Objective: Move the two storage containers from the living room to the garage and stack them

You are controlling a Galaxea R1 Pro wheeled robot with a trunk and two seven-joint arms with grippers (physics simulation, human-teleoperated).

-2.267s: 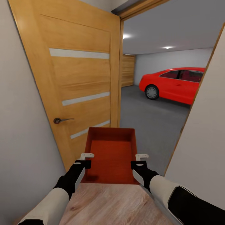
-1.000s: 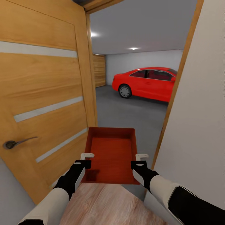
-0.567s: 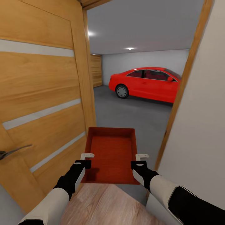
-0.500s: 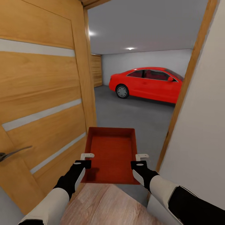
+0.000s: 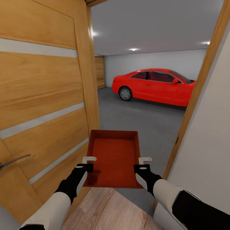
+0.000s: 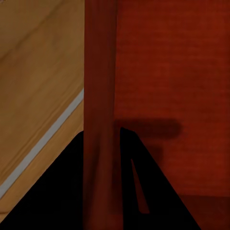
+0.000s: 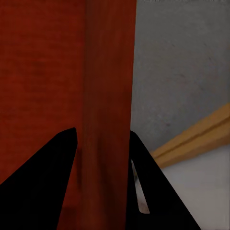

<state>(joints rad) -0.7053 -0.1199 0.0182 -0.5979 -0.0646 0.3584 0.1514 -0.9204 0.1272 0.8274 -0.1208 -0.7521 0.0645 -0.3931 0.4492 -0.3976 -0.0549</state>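
Orange-red storage container (image 5: 114, 158) is held level before the trunk | left gripper (image 5: 89, 158) is clamped on its left wall, right gripper (image 5: 145, 159) on its right wall | wooden door (image 5: 44, 95) open at left | grey garage floor (image 5: 143, 118) and red car (image 5: 153, 85) beyond.

Bright, even render; ceiling lights (image 5: 133, 49) glow softly, wrist views slightly blurred.
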